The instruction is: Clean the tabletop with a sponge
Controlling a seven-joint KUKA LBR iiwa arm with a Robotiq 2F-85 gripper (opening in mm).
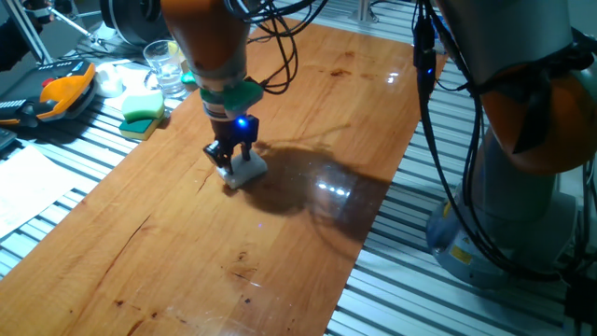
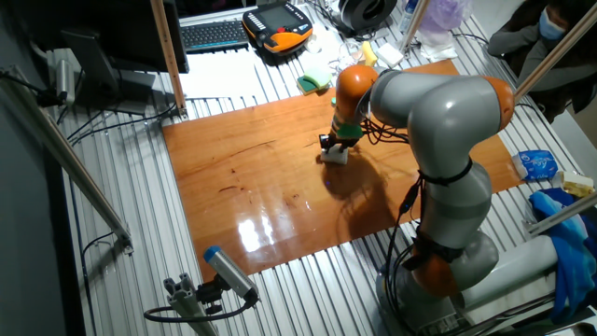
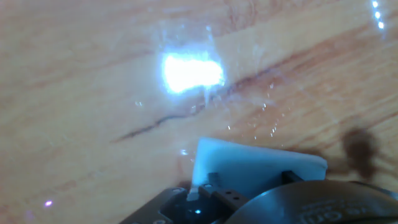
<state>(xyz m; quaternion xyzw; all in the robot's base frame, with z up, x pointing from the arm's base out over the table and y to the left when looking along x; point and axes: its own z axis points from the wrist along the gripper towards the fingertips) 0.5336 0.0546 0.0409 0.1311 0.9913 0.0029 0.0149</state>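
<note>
The tabletop (image 1: 280, 233) is a long reddish-brown glossy wooden board, also seen in the other fixed view (image 2: 252, 187) and filling the hand view (image 3: 93, 93). The sponge (image 1: 248, 169) is a small white block pressed flat on the board near its middle. It shows small in the other fixed view (image 2: 337, 156) and close up in the hand view (image 3: 249, 168). My gripper (image 1: 232, 160) stands upright over it with its black fingers part open at the sponge; it also shows in the other fixed view (image 2: 334, 147). A blue light glows on the hand.
A green-topped yellow sponge (image 1: 143, 114), a glass (image 1: 166, 65) and an orange pendant (image 1: 61, 91) lie on the ribbed grey metal surface (image 1: 84, 149) beside the board's far left edge. The arm's grey base (image 1: 504, 215) and hanging cables (image 1: 438, 121) stand to the right.
</note>
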